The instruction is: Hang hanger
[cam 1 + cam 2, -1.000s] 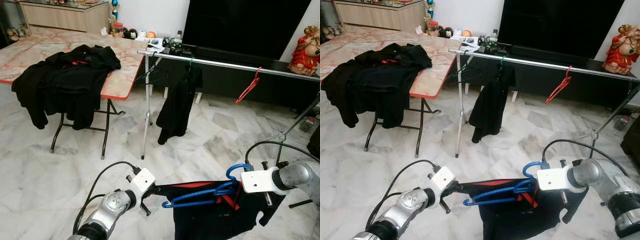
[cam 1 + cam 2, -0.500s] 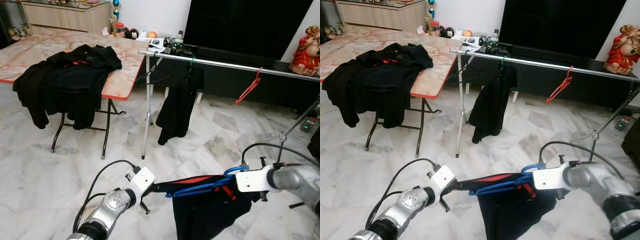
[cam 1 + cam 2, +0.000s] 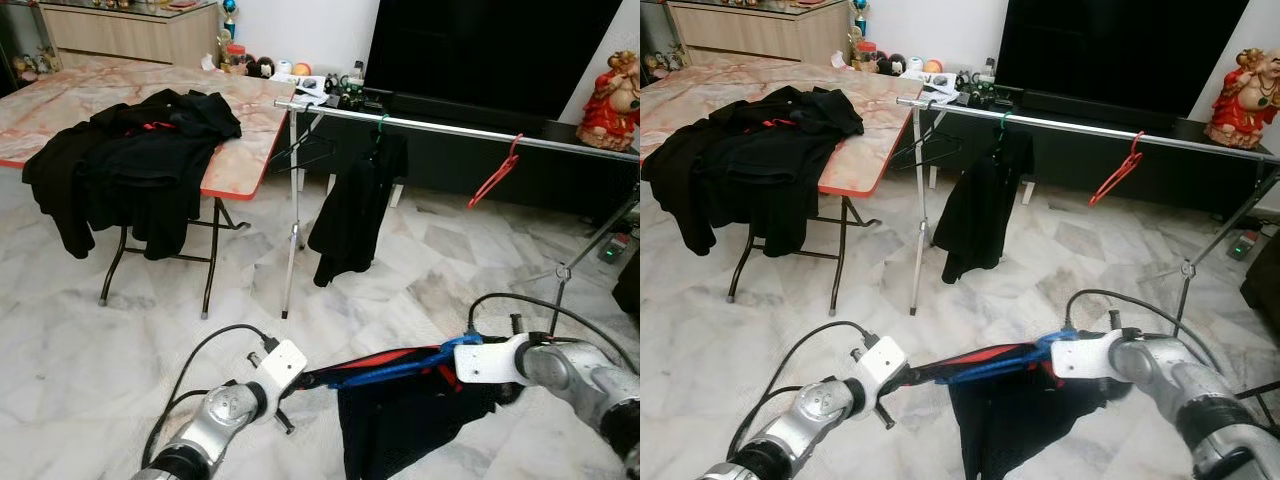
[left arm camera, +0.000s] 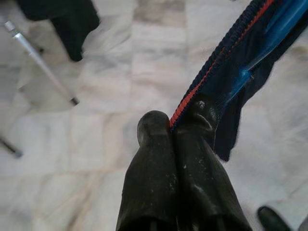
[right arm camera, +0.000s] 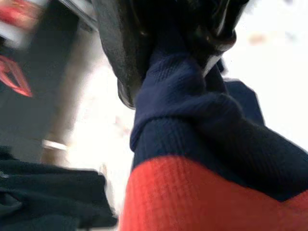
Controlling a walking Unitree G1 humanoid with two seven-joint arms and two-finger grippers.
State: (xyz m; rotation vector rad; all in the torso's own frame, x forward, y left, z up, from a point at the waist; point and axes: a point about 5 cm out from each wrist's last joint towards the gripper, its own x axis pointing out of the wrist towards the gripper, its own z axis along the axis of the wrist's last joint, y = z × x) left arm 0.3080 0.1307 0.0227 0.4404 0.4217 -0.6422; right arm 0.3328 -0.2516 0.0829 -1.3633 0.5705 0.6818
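A dark navy garment (image 3: 400, 425) with red trim hangs low over the floor between my two grippers. A blue hanger (image 3: 392, 367) runs inside its top edge. My left gripper (image 4: 176, 120) is shut on the red-trimmed edge of the garment (image 4: 226, 77), with the blue hanger (image 4: 284, 21) just beyond. My right gripper (image 3: 452, 357) is shut at the hanger's hook end, where the navy collar (image 5: 192, 101) bunches between its fingers (image 5: 113, 48). The silver clothes rail (image 3: 450, 127) stands farther ahead across the room.
On the rail hang a red hanger (image 3: 496, 172), a black garment (image 3: 352, 210) and an empty black hanger (image 3: 303, 150). A folding table (image 3: 245, 150) at the left carries a heap of black clothes (image 3: 130, 160). The rail's stand (image 3: 292, 230) and a black TV cabinet (image 3: 520, 165) lie ahead.
My right gripper has turned and come down and to the left. The hanger now lies nearly edge-on, and the garment's top edge is stretched straighter between the grippers. The left gripper has barely moved.
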